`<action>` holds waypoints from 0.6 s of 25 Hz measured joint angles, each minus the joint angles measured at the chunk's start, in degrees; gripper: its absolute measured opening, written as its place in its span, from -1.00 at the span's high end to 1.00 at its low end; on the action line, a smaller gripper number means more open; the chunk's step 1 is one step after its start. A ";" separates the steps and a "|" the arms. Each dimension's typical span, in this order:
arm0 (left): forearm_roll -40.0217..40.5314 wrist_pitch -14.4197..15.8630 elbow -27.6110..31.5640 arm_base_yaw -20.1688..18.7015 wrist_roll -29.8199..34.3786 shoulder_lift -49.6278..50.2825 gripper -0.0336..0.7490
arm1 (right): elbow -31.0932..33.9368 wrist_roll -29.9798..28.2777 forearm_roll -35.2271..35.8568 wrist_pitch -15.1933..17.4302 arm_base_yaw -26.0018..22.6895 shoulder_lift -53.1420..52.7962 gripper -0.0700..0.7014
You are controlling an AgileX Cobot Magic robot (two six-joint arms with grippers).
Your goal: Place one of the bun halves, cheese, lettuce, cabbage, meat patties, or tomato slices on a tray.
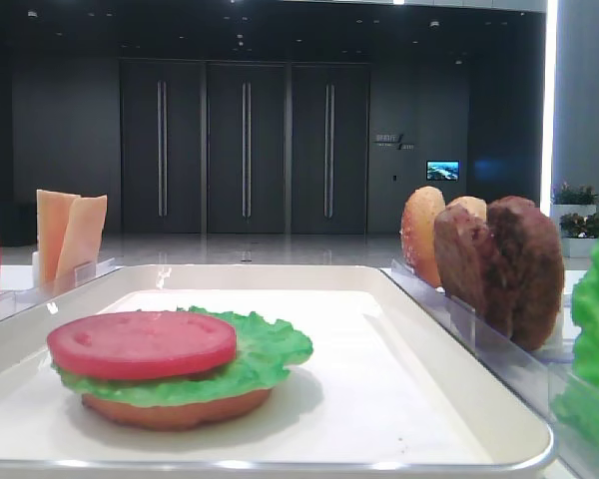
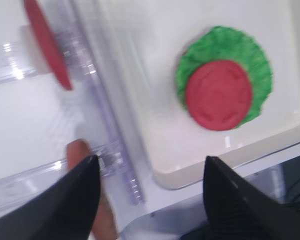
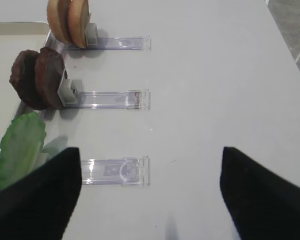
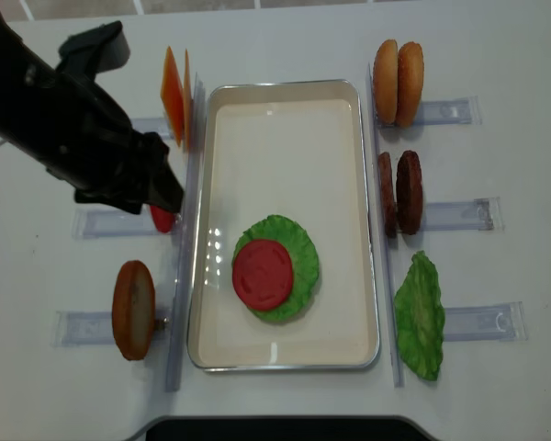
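Note:
On the white tray point(image 4: 285, 138) lies a stack: a bun half point(image 1: 175, 410) at the bottom, lettuce point(image 4: 298, 266) on it, and a tomato slice point(image 4: 263, 274) on top. My left gripper point(image 2: 147, 200) is open and holds nothing. It hovers by the middle of the tray's left edge, beside a clear holder. Another tomato slice point(image 2: 45, 45) stands in its holder left of the tray. A standing bun half point(image 4: 133, 310) is nearer the front. My right gripper point(image 3: 150, 195) is open and empty above the bare table, right of a clear holder point(image 3: 117, 171).
Cheese slices point(image 4: 174, 96) stand at the tray's back left. Right of the tray are two bun halves point(image 4: 398, 71), two meat patties point(image 4: 399, 193) and a lettuce leaf point(image 4: 420, 315), each in a clear holder. My black left arm point(image 4: 83, 129) crosses the back left.

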 joint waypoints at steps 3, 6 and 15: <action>9.48 4.63 -2.53 0.00 -2.87 -0.06 -0.33 | 0.00 0.00 0.00 0.00 0.00 0.00 -0.59; 16.62 5.50 -3.18 0.14 -5.40 -0.11 -0.25 | 0.00 0.00 0.00 0.00 0.00 0.00 -0.59; 19.04 5.58 -3.24 13.23 -3.89 -0.62 -0.17 | 0.00 0.00 0.00 0.00 0.00 0.00 -0.59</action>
